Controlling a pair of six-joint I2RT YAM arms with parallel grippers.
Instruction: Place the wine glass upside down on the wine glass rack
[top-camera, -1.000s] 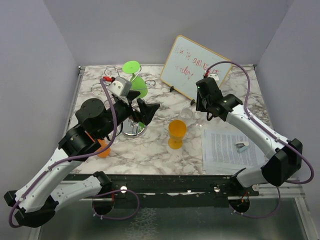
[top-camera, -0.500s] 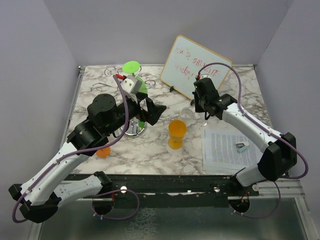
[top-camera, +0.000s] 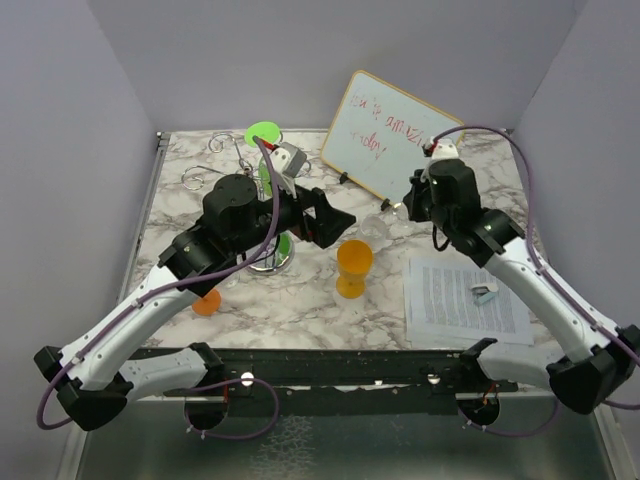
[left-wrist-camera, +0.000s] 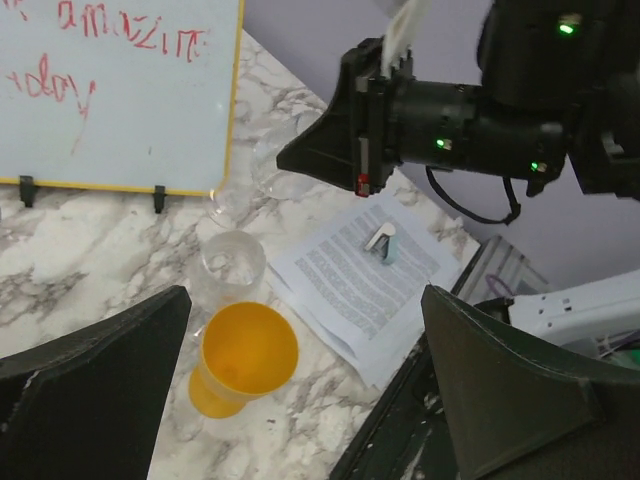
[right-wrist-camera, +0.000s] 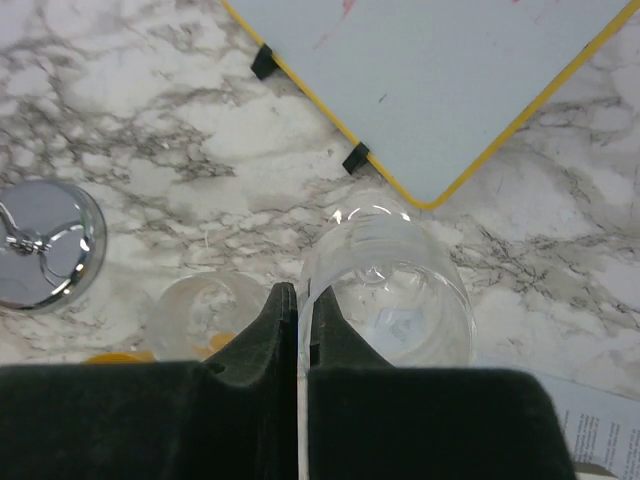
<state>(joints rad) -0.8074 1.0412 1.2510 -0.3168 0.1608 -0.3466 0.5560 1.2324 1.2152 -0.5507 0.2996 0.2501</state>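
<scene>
Two grippers, one clear wine glass (right-wrist-camera: 390, 300).
I see the right gripper (right-wrist-camera: 300, 292) pinched narrow on the rim, glass wall between its jaws; the left gripper (top-camera: 325, 218) stands wide.

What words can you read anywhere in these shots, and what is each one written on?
"amazin": red handwriting, top line of the whiteboard; whatever comes before it is not legible.
"today": red, second line of the same board; its first letter is cut off in the left wrist view.
Printed sheet of paper: lines of text, too small to read.
Nothing else carries readable text.
</scene>
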